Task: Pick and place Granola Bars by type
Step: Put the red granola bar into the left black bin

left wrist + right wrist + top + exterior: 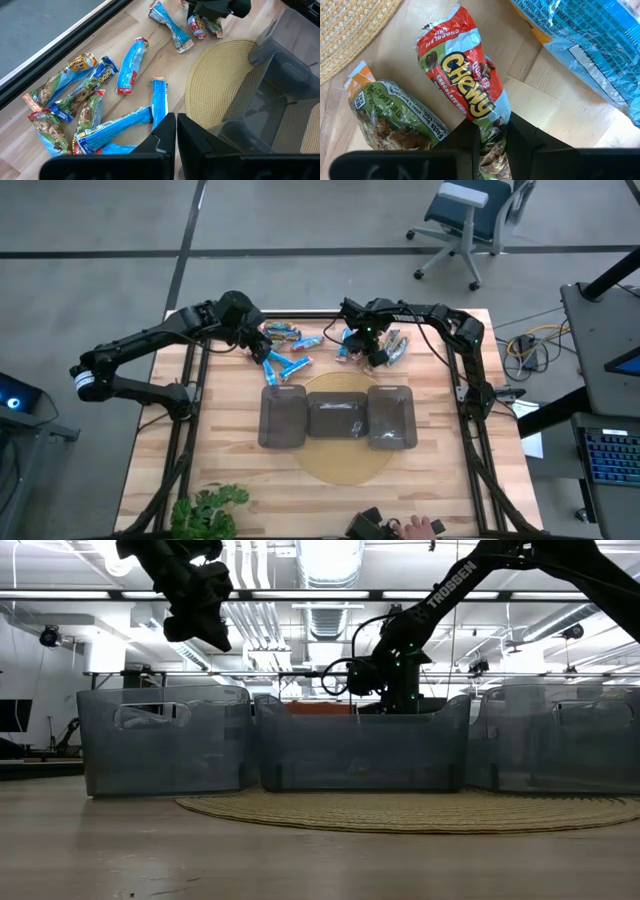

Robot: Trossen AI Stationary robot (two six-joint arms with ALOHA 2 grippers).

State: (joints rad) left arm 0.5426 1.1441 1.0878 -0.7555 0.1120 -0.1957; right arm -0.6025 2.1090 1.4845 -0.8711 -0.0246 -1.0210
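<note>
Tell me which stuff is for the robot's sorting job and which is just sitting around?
For the job:
- granola bars scattered on the table
- red Chewy bar, under the right gripper
- three trays

Just lying about:
- round woven mat
- plant
- office chair

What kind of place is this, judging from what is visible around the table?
Probably a robotics lab or workshop in an industrial hall: bare ceiling pipes and ducts, a blue swivel office chair on grey concrete floor, and a dark side desk with a backlit keyboard.
</note>
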